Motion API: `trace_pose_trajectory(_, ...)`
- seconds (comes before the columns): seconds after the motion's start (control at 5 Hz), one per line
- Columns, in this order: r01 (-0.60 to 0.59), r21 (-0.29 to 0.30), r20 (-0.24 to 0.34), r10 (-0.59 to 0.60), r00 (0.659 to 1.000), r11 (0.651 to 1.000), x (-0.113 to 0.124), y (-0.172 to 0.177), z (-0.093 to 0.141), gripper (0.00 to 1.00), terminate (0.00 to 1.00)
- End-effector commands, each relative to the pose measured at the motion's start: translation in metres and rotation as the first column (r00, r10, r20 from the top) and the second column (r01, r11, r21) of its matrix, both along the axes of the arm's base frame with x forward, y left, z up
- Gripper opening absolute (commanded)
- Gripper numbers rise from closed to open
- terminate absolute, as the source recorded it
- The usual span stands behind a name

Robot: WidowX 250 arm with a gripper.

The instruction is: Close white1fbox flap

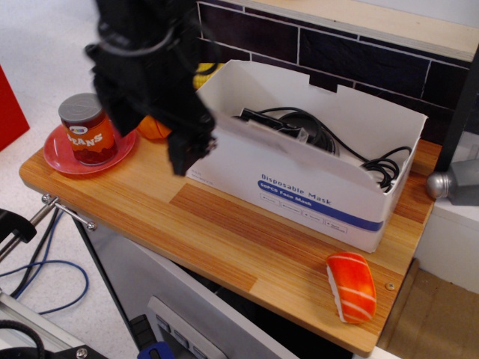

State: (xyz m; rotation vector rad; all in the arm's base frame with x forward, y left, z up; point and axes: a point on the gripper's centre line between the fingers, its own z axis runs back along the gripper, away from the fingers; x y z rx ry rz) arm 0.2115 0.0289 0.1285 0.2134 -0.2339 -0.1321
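My gripper [183, 161], motion-blurred so I cannot tell how its jaws stand, hangs at the nine o'clock end of the white1fbox [299, 187], whose front flap [288, 146] appears tipped up only part way, closure seemingly far from complete.

Light is bright and even, seemingly from above, with only soft shadows under the white1fbox [299, 164] and the salmon sushi [352, 286] on the wooden table [224, 232]. The black arm [146, 67] smears with motion blur, its edges indistinct. The white cardboard reads clean, without harsh glare, and the background stays reasonably sharp
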Motion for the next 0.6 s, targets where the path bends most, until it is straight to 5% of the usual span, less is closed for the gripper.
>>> trace_pose_trajectory(0.0, 0.039, 0.044, 0.053, -0.041, 0.998, 0.998, 0.046, -0.004, 0.021, 1.00, 0.00)
trace_pose_trajectory(0.4, 0.070, 0.063, 0.077, -0.075, 0.994, 0.996, 0.090, -0.010, 0.017, 1.00, 0.00)
